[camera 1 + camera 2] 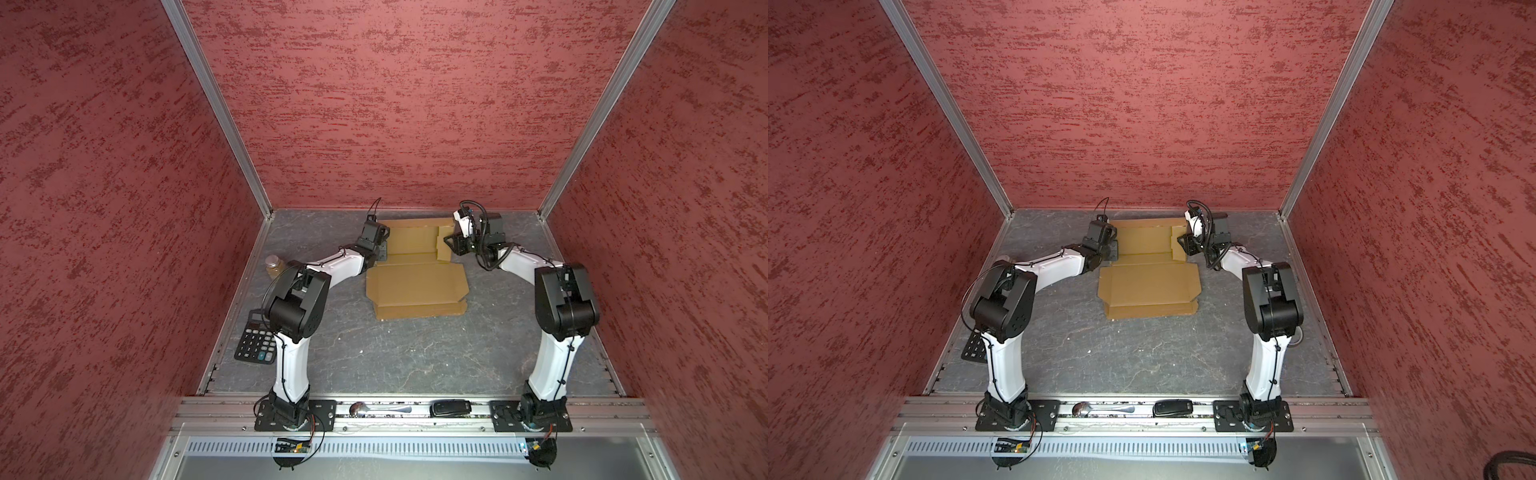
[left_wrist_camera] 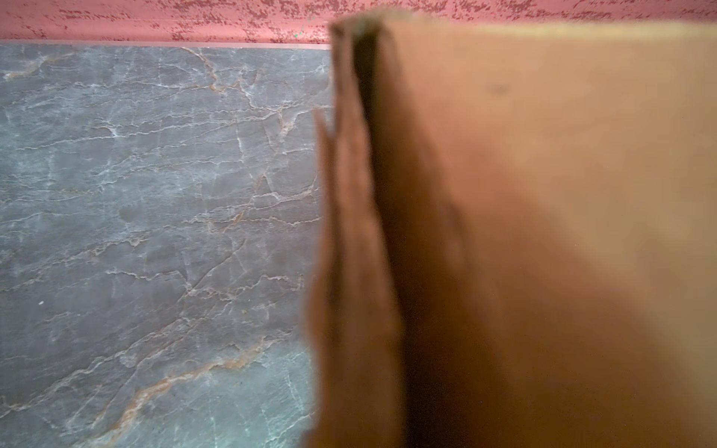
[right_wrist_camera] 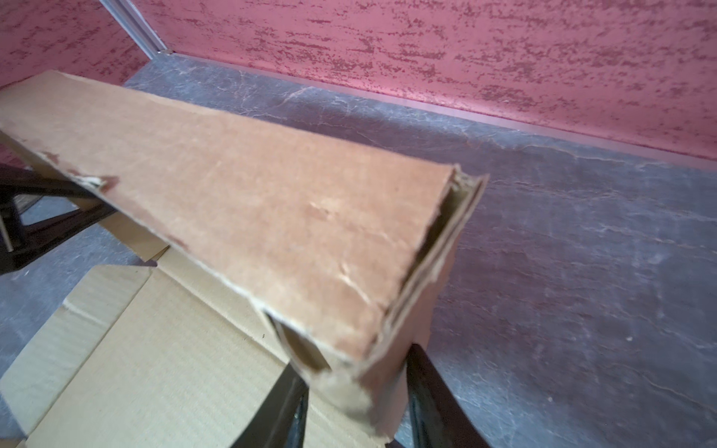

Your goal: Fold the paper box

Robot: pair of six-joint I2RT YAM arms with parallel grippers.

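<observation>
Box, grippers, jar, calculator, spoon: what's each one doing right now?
box: half folded, far walls raised, near panel lying flat.
left gripper: shut, at the box's left wall.
right gripper: around the box's right wall; can't tell if it pinches.
jar: upright, lid on.
calculator: flat, keys up.
spoon: lying flat.

Free table (image 1: 395, 357) nr paper box (image 1: 415, 286); calc (image 1: 256, 343) left.

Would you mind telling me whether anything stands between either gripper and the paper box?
Nothing visible does. The right gripper straddles the raised right wall of the paper box, and the left gripper sits at its left edge. The jar and calculator stand off to the left, away from both.
</observation>
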